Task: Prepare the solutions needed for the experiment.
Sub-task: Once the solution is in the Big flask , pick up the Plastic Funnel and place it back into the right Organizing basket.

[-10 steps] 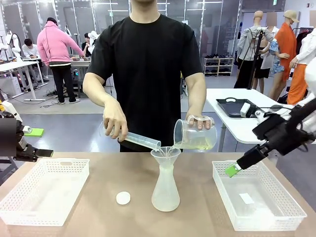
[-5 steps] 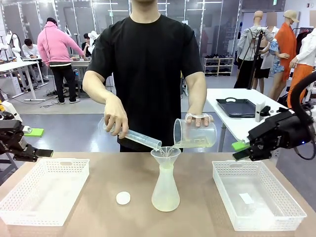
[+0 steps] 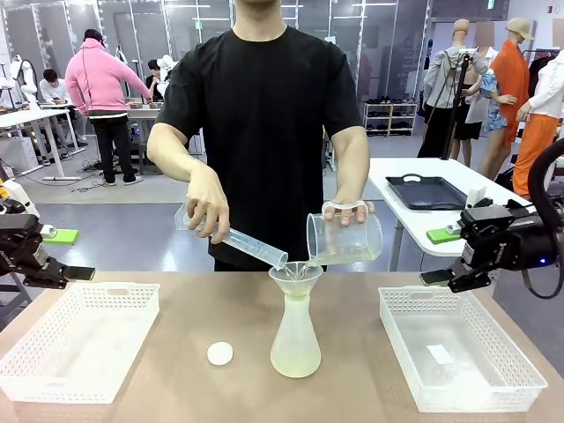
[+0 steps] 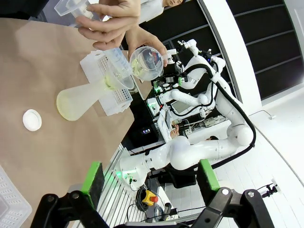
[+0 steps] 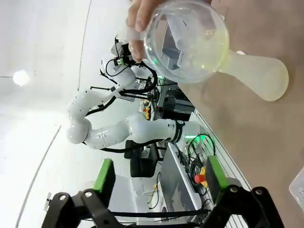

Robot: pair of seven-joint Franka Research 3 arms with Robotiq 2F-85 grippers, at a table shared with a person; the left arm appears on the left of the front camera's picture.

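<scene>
The solutions (image 3: 295,361), pale yellow and cloudy, pool shallow in the upright frosted conical flask (image 3: 294,319).

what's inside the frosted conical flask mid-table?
A shallow pool of pale yellow, cloudy liquid at the base of the frosted plastic conical flask. Its wall blurs anything finer; the neck's inside cannot be made out.

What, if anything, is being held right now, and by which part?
The left pincer and right pincer are open, empty. The person holds the cylinder near its base, the jug by its upper side.
</scene>
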